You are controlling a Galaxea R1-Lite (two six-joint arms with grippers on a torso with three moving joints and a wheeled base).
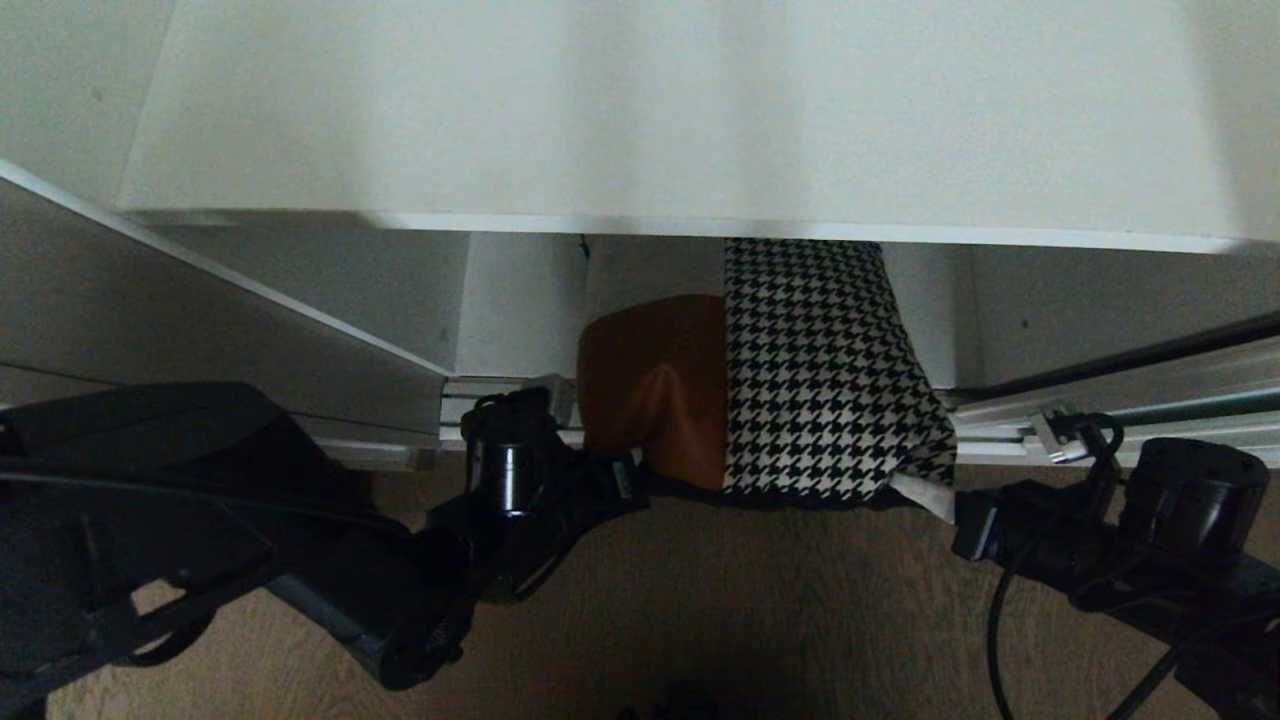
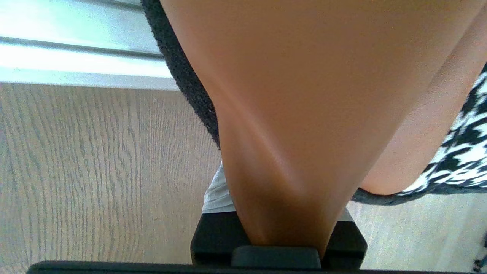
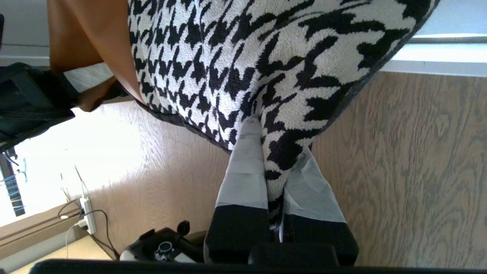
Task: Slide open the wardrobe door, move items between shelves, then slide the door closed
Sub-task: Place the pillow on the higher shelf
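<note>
- Step in hand, as I read it: the move between shelves. The cushion [image 1: 770, 380] is gripped at both near corners and sits half out of the wardrobe, over the bottom track [image 1: 1120, 415] and the wood floor [image 1: 760, 610], under the front edge of a white shelf [image 1: 700, 110].
- Left gripper [image 1: 625, 470]: jaws clenched on the tan leather corner, at the cushion's near-left.
- Right gripper [image 1: 935, 498]: jaws clenched on the houndstooth corner, at the near-right.
- Sliding door: a framed panel edge [image 1: 1150, 350] shows at the right, clear of the opening, so the door reads as open.
- Next move calls for both arms travelling together at matched pace. Corner pinches on soft fabric could slip or let the middle sag. The far edge has to clear the shelf lip before going up or in.
- Left wrist view: leather bunched to a narrow fold in the left gripper [image 2: 279, 232]; the black back edging also shows.
- Right wrist view: both pale finger pads [image 3: 243, 179] of the right gripper [image 3: 276, 182] sandwich the houndstooth corner; a power strip [image 3: 88, 217] lies on the floor, out of the head view.
- Only the head view shows the shelf above and both grips at once.
</note>
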